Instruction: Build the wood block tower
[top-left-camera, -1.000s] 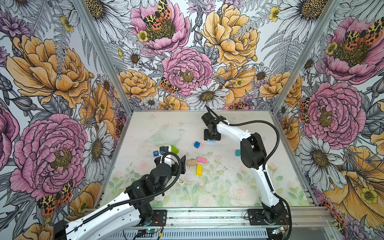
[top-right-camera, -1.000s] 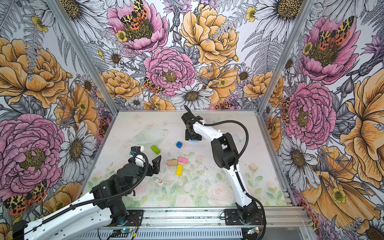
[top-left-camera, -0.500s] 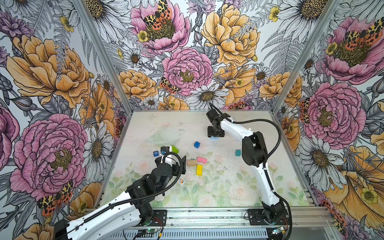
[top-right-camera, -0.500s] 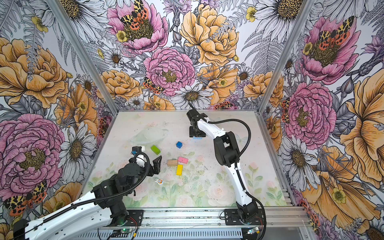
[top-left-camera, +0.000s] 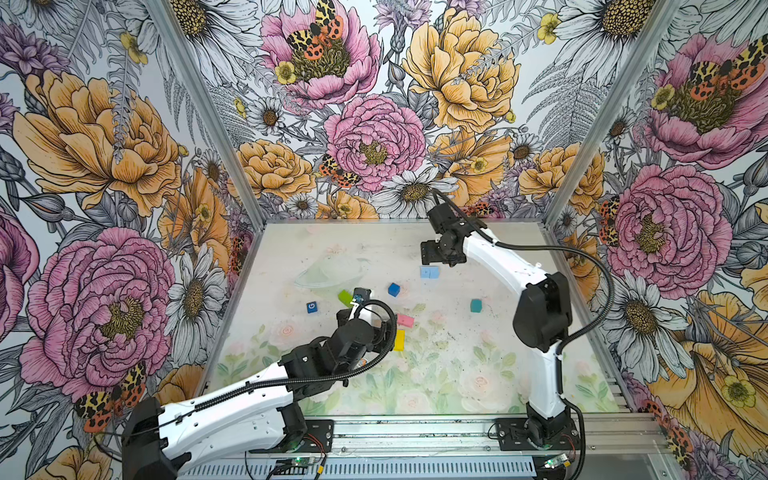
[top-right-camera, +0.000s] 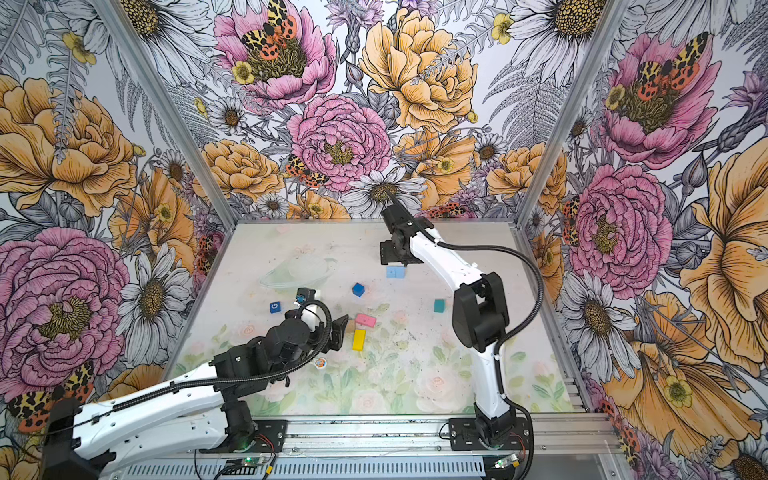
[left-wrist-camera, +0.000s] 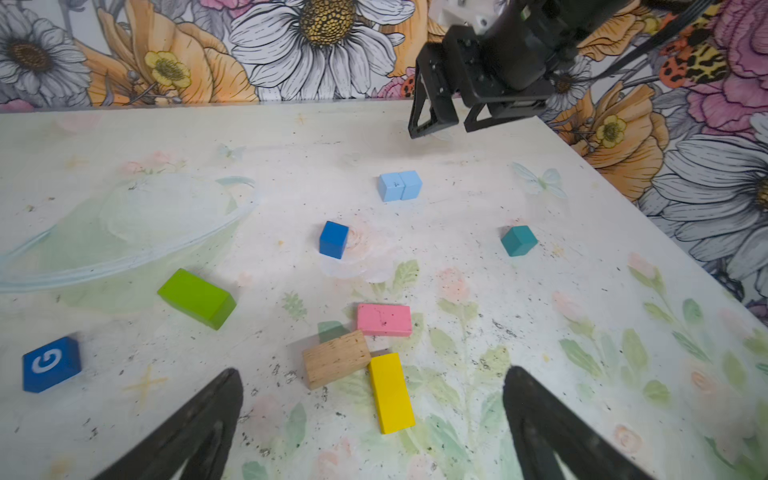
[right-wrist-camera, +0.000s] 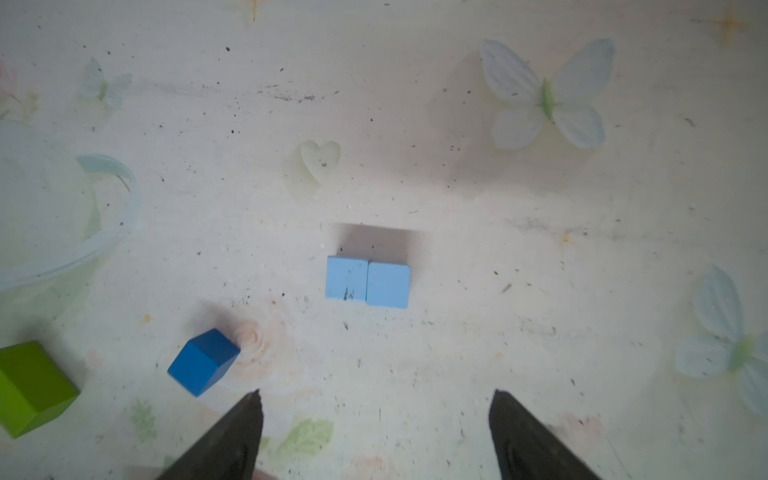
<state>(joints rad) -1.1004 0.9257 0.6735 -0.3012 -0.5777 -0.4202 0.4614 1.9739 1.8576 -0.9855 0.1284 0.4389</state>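
All wood blocks lie flat on the table, none on another, so no tower stands. Two light blue cubes (top-left-camera: 429, 272) (right-wrist-camera: 367, 282) touch side by side. My right gripper (top-left-camera: 434, 258) (right-wrist-camera: 376, 392) hangs open above them, holding nothing. Nearer lie a dark blue cube (top-left-camera: 394, 289), a teal cube (top-left-camera: 476, 306) and a green brick (left-wrist-camera: 196, 298). A pink brick (left-wrist-camera: 384, 319), a bare-wood brick (left-wrist-camera: 336, 359) and a yellow brick (left-wrist-camera: 391, 392) crowd together. My left gripper (left-wrist-camera: 373, 370) (top-left-camera: 365, 316) is wide open just short of that cluster, empty.
A dark blue cube with a white G (left-wrist-camera: 50, 364) lies left of my left gripper. A small round sticker (top-right-camera: 319, 363) lies beside the left arm. Flowered walls close in the table (top-left-camera: 478, 374) at the back and both sides.
My right gripper has opened, let go of a light blue cube beside the other one, and drawn up and slightly back. The left arm has moved to the right.
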